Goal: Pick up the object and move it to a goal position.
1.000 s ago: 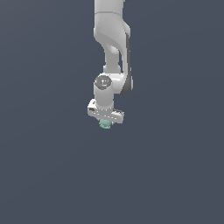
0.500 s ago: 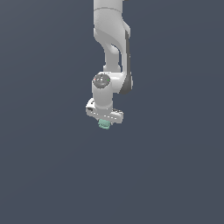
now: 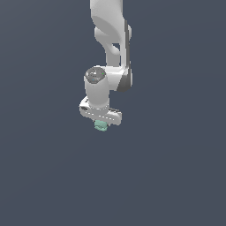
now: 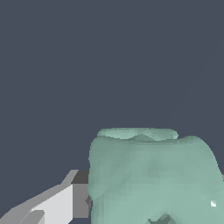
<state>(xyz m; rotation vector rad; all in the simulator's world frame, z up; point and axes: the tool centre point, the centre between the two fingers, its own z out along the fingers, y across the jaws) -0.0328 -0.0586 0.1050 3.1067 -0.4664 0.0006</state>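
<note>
- You see the white and grey arm [image 3: 110, 48] coming down from the top edge of the exterior view, wrist pointing down, against a plain dark slate backdrop
- Your gripper [image 3: 102, 125] sits below the white crossbar [image 3: 100, 114], roughly mid-frame, a bit toward the exterior view's left
- The object [image 3: 101, 126], pale mint-green and lumpy, sits tight under the crossbar, touching the gripper's underside; it's much smaller than the crossbar
- In the wrist view the object [image 4: 151, 175] fills much of the frame, rounded with a bumpy top edge, very close to the camera
- One finger [image 4: 57, 201], white with a grey pad face, shows pressed right up against the object's side in the wrist view; the opposite finger is hidden behind the object
- Jaws: wide apart, closed onto the object, which is held between them
- You can't tell any surface under the object; backdrop is uniform in both views, no contact with anything but the gripper visible
</note>
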